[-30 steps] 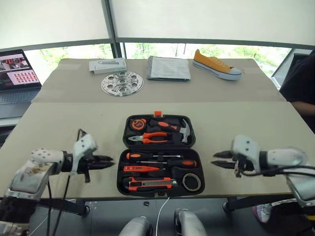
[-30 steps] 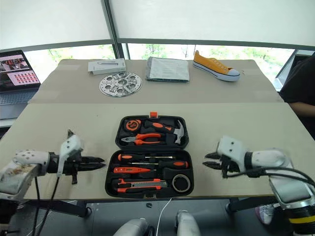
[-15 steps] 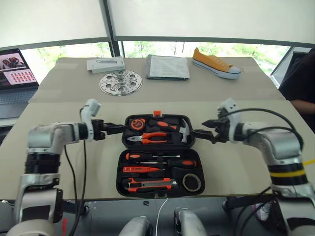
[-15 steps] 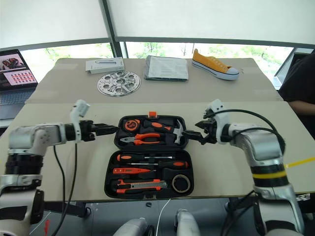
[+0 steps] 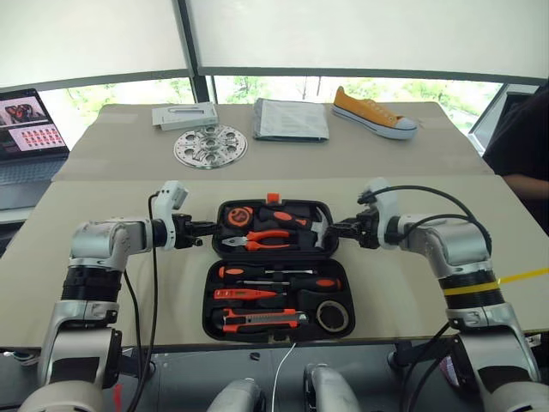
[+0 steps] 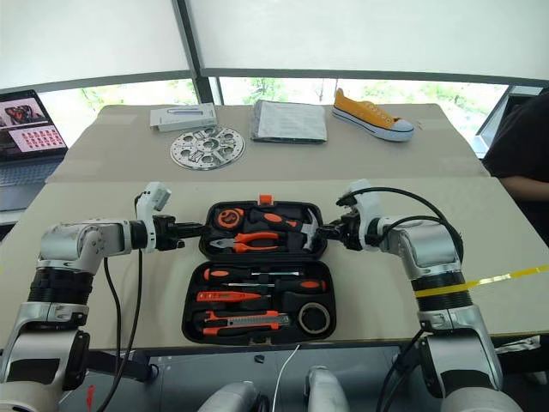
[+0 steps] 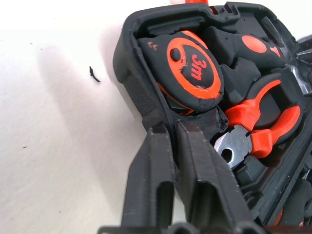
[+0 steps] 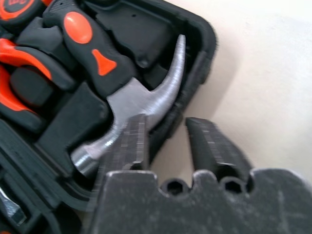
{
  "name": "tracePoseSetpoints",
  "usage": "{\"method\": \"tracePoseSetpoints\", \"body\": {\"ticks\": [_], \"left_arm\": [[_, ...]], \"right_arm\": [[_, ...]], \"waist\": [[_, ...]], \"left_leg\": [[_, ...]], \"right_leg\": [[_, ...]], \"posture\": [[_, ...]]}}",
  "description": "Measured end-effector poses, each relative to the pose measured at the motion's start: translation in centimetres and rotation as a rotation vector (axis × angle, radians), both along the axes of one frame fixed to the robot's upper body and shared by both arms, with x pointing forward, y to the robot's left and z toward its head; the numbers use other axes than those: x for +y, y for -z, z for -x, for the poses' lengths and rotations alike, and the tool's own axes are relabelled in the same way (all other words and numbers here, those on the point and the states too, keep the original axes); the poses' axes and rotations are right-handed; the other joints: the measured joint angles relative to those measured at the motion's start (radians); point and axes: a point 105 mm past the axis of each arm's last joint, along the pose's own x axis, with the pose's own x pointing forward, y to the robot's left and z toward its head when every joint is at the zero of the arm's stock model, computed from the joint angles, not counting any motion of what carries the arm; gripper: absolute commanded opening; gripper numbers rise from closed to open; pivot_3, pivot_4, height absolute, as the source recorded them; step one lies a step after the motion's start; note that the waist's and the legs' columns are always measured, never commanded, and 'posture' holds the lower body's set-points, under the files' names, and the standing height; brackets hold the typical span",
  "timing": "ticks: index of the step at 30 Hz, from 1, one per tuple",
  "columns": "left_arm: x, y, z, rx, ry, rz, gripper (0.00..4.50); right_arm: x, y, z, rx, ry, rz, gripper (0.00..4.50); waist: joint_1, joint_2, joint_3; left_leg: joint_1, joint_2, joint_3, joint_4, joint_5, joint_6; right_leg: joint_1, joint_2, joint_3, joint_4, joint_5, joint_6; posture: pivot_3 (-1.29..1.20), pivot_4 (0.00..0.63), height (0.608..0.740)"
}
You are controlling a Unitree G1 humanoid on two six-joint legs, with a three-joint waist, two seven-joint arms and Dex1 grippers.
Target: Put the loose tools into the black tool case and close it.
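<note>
While the black hinged plastic tool case (image 5: 276,268) lies open mid-surface, tools slotted, my left pincer (image 7: 171,141) clamps the lid's left wall and my right pincer (image 8: 165,134) is still open astride the right wall. I'd close the right one, then swing both together, evenly, toward the case's near half.

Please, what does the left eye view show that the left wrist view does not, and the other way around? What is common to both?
Left eye view, not the wrist: the yellow shoe, laptop, metal disc, utility knife and tape roll.
Left wrist view, not the eye: the "3m" mark on the tape measure and a dark speck on the table.
Both: the black tool case, pliers, and the left gripper closed on the case's wall.
</note>
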Motion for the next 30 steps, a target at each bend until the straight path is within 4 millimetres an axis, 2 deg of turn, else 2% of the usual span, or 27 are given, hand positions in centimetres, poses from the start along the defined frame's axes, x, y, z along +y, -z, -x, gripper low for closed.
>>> {"method": "tracePoseSetpoints", "body": {"ticks": [1,10,15,19,26,30], "left_arm": [[0.0,0.0,0.0,0.001,-0.001,0.001,0.0],[0.2,-0.7,0.3,-0.067,0.004,0.021,0.0],[-0.2,-3.8,-1.0,-0.357,-0.013,-0.021,0.0],[-0.3,-5.9,-0.9,-0.555,-0.021,-0.086,0.0],[-0.7,-4.9,1.1,-0.73,0.039,-0.228,0.0],[-0.8,-4.1,2.1,-0.759,0.048,-0.263,0.0]], "right_arm": [[0.0,-0.1,0.0,-0.001,0.001,0.0,0.07],[0.2,-1.3,-0.8,-0.032,0.007,0.016,0.07],[0.3,-4.6,-2.5,-0.247,0.061,0.036,0.07],[0.5,-6.7,-2.7,-0.44,0.069,0.07,0.07],[0.1,-5.4,-1.0,-0.611,0.041,0.149,0.07],[-0.4,-4.1,0.4,-0.648,0.029,0.167,0.07]], "waist": [[0.0,0.0,-0.001],[-0.003,0.0,-0.001],[-0.005,0.0,0.0],[-0.013,0.0,0.0],[-0.013,0.0,-0.001],[-0.007,0.0,-0.001]], "left_leg": [[0.0,0.0,0.0,0.0,0.0,0.0],[-0.004,0.0,0.0,0.001,0.0,0.0],[-0.013,0.0,0.0,0.004,0.0,0.0],[-0.015,0.0,0.0,0.003,0.0,0.0],[-0.012,-0.002,0.0,0.003,0.0,0.0],[0.002,-0.001,0.0,-0.003,0.0,-0.001]], "right_leg": [[0.0,0.0,0.0,0.0,0.0,0.0],[-0.005,0.0,0.005,0.001,0.0,0.0],[-0.013,0.0,0.0,0.001,0.0,-0.001],[-0.015,0.001,-0.001,0.002,0.001,-0.001],[-0.013,0.001,-0.011,0.001,0.001,-0.002],[0.0,0.001,-0.008,-0.004,0.001,-0.002]], "posture": [[0.0,0.15,0.737],[0.0,0.15,0.737],[0.0,0.15,0.737],[0.0,0.15,0.737],[0.0,0.15,0.737],[0.0,0.15,0.737]]}}
